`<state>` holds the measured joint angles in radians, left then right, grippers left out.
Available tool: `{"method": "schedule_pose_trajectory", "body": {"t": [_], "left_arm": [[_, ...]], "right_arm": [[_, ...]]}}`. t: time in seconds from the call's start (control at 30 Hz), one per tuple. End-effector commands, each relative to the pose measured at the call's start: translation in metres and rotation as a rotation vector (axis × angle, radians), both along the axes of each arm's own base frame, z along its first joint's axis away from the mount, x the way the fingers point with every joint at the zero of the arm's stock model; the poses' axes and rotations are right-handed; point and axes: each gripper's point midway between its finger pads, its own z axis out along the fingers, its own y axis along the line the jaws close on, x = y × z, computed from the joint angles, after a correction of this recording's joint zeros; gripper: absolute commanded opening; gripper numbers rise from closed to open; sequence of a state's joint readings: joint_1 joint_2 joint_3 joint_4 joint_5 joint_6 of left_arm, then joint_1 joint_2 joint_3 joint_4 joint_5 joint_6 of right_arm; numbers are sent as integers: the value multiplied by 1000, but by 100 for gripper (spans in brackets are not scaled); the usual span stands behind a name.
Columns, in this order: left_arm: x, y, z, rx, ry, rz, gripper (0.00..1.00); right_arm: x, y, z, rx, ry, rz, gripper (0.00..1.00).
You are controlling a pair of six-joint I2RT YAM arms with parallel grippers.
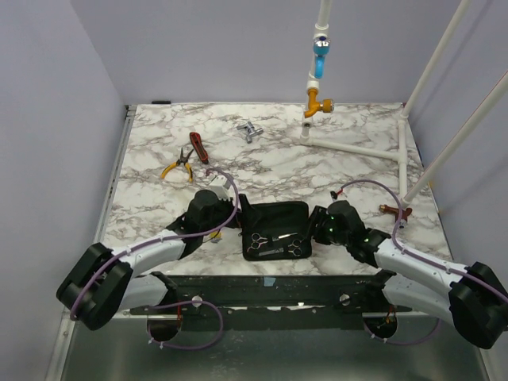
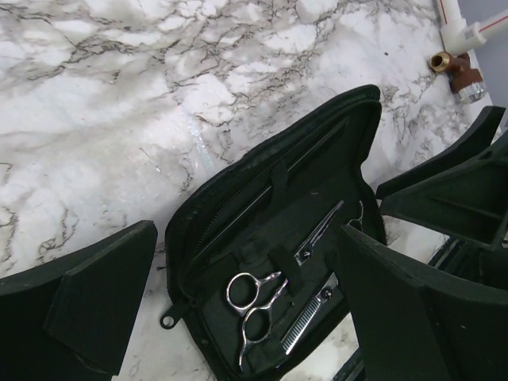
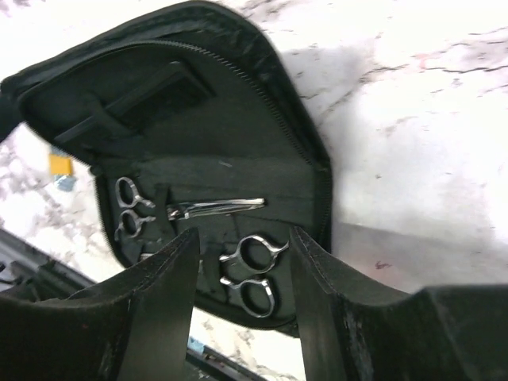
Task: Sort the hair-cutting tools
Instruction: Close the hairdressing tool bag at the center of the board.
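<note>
A black zip case (image 1: 274, 216) lies open flat at the table's near middle. Two silver scissors are strapped inside: one pair with its loops to the left (image 1: 255, 240), one with its loops to the right (image 1: 295, 248). In the left wrist view the left pair (image 2: 252, 305) and a toothed thinning blade (image 2: 308, 321) show. In the right wrist view the right pair (image 3: 252, 274) lies between my fingers. A slim dark strip (image 2: 266, 184) in the lid may be the comb; I cannot tell. My left gripper (image 1: 236, 216) (image 2: 246, 238) and right gripper (image 1: 315, 226) (image 3: 244, 234) flank the case, open and empty.
Yellow-handled pliers (image 1: 176, 167) and a red-handled tool (image 1: 198, 147) lie at the far left. A small metal fitting (image 1: 249, 131) lies at the back. A white pipe frame (image 1: 357, 148) with a brass valve (image 1: 319, 103) stands back right. A brass fitting (image 1: 394, 210) lies right.
</note>
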<state>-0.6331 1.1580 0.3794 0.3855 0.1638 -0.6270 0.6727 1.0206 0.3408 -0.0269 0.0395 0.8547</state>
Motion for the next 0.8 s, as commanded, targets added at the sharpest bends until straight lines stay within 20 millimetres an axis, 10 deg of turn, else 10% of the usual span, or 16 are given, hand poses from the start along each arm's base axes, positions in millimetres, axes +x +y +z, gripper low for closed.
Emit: {"method": "schedule_pose_trajectory", "body": {"t": [0.0, 0.77], "left_arm": [[7, -20, 12, -48, -55, -89, 99], [-30, -20, 15, -164, -100, -186, 74]], "right_arm": [[-11, 14, 13, 85, -3, 79, 52], [27, 28, 52, 238, -53, -97, 54]]}}
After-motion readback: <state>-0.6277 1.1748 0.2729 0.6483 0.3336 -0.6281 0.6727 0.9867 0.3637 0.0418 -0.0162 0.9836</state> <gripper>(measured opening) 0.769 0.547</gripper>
